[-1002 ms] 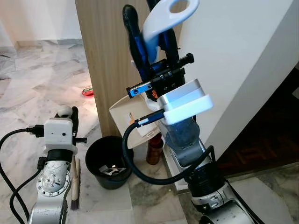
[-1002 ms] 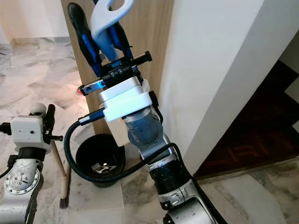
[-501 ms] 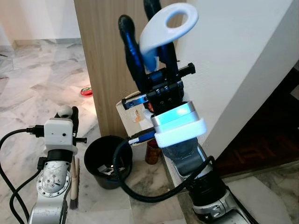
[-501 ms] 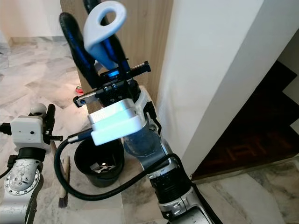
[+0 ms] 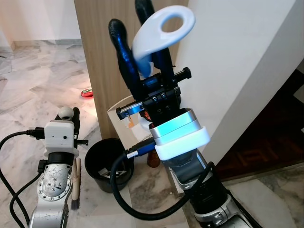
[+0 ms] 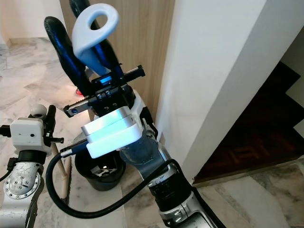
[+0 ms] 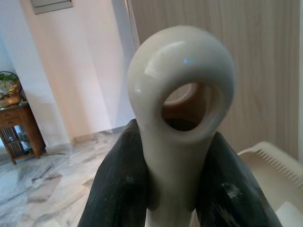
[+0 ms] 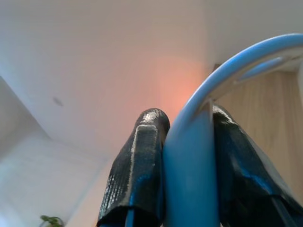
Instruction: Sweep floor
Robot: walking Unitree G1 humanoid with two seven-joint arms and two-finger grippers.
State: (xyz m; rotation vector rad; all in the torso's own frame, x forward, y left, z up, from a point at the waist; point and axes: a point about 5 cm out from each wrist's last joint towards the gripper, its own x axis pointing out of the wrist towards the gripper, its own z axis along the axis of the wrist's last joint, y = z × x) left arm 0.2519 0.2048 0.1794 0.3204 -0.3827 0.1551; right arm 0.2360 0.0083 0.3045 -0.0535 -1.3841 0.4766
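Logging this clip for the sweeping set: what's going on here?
The robot stands by a wooden panel with a tool in each gripper. The right gripper is shut on the looped handle of a dustpan, held raised, its cream pan roughly above the black bin on the marble floor. The left gripper, low at the robot's side, is shut on a brush that hangs toward the floor.

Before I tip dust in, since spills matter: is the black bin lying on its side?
No. The black bin stands upright on the marble floor with its open mouth facing up, beside the wooden panel.
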